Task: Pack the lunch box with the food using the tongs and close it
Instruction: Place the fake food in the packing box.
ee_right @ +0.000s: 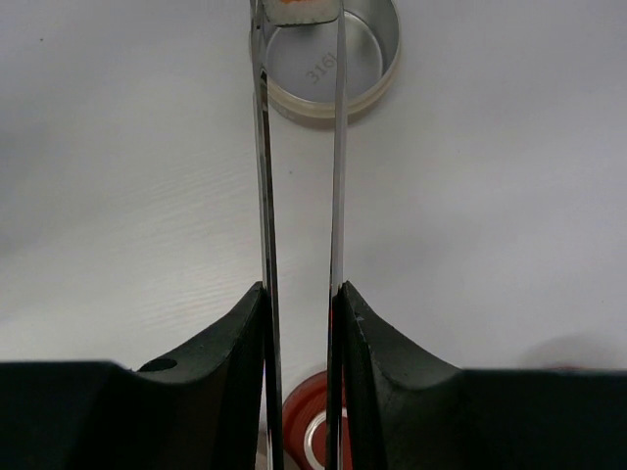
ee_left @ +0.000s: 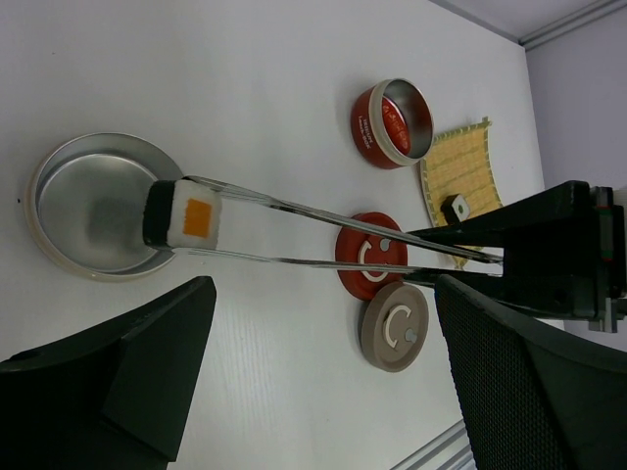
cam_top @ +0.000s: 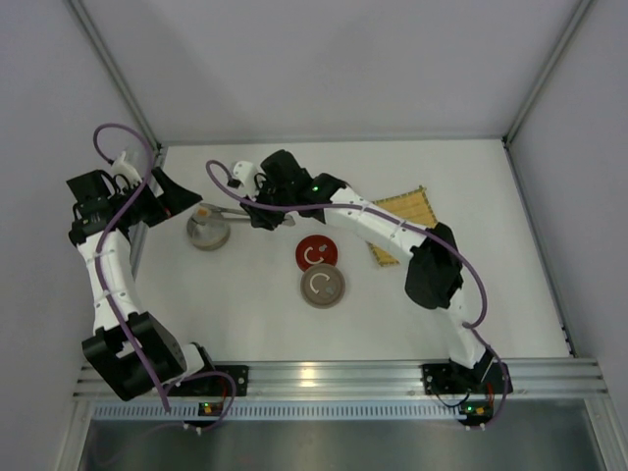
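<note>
My right gripper is shut on the silver tongs, squeezing their two arms. The tong tips pinch a sushi roll, which has a dark wrap, white rice and an orange centre. It hangs just above the open lunch box, a silver tin with a cream rim, and throws a shadow inside it. In the top view the tongs reach left over that tin. A second roll lies on the bamboo mat. My left gripper stands open and empty beside the tin.
A red tin stands upright with something red inside. A red lid and a beige lid lie side by side mid-table. The right arm stretches across the table. White walls close off the left, back and right.
</note>
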### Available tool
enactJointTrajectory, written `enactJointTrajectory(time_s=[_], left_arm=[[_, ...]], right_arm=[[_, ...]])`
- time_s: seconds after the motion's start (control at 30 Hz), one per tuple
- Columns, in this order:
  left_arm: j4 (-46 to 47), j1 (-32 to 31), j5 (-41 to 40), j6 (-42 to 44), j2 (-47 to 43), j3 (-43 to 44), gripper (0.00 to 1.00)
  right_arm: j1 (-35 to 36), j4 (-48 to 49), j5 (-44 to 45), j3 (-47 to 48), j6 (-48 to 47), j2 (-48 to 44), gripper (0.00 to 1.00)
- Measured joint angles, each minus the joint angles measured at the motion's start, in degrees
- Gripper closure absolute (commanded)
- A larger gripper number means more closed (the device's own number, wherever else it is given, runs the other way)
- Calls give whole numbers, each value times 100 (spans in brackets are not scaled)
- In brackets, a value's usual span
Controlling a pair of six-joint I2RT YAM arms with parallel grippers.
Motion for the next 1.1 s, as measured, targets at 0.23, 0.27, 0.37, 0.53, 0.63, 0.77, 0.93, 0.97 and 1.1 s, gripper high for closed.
enactJointTrajectory(time_s=[0.23,0.27,0.37,0.53,0.63,0.77,0.93,0.97,1.1], left_arm=[[13,0,-9,2,0,0,2],[28,0,-7,2,0,0,2],[72,0,-7,0,0,0,2],[129,0,-9,26,0,0,2],[127,0,-13,61,0,0,2],[127,0,-15,125,0,0,2],[125,0,-15,186,0,0,2],[125,0,-15,195,0,0,2],[114,0,-15,243,2,0,2]], right_arm=[[57,205,214,382,-11,560,100],[57,212,245,382,-26,590,100],[63,251,339,385,-59,702,100],[68,315,393,413,-92,892,98],[68,337,402,413,-92,973,93],[70,485,407,439,-90,1069,83],[70,573,409,461,-76,1176,76],[74,573,407,461,-74,1207,75],[105,592,413,601,-70,1366,63]])
